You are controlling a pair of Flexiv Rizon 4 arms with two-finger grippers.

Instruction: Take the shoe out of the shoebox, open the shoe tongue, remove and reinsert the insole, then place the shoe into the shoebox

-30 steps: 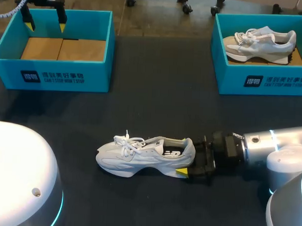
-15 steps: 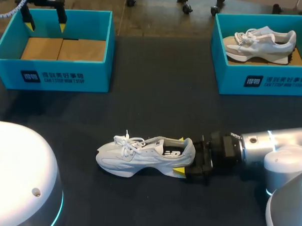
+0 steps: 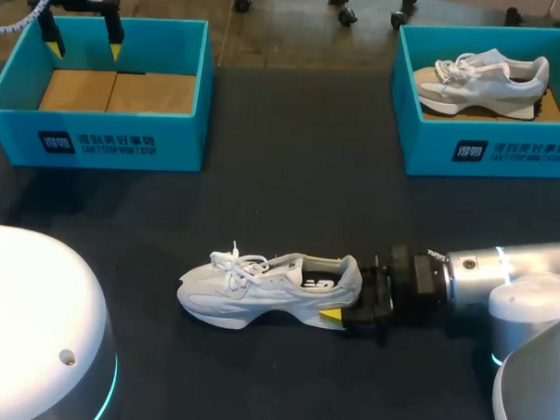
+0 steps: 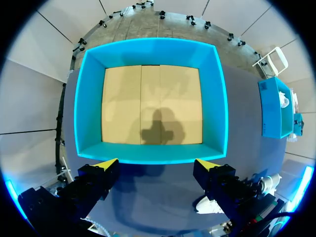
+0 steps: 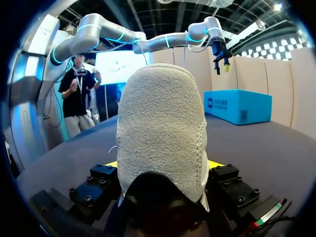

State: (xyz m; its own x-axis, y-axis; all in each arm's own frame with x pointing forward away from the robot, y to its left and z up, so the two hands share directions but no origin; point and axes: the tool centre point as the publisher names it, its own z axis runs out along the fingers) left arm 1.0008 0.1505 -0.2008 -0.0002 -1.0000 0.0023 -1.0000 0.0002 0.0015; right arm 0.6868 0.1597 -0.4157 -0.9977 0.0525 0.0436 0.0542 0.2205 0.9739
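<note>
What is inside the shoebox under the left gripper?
The shoebox holds only its tan cardboard floor, crossed by the shadow of the left gripper. There is no shoe. The left wrist view shows the whole floor; in the head view the near wall covers its front strip.

Head cam: fixed, high behind the robot, pitched down, far off, table (image 3: 280, 210) cut off at left, right and bottom. Left wrist cam: well above the empty shoebox (image 4: 150, 45), facing straight down past the left gripper (image 4: 157, 164); the box lies ahead of its fingers. Right wrist cam: low, near table level, facing along it, hard up against the shoe (image 5: 160, 123) heel between the right gripper (image 5: 162, 164) fingers. Overlap: that shoebox shows in all three; so does the shoe.
</note>
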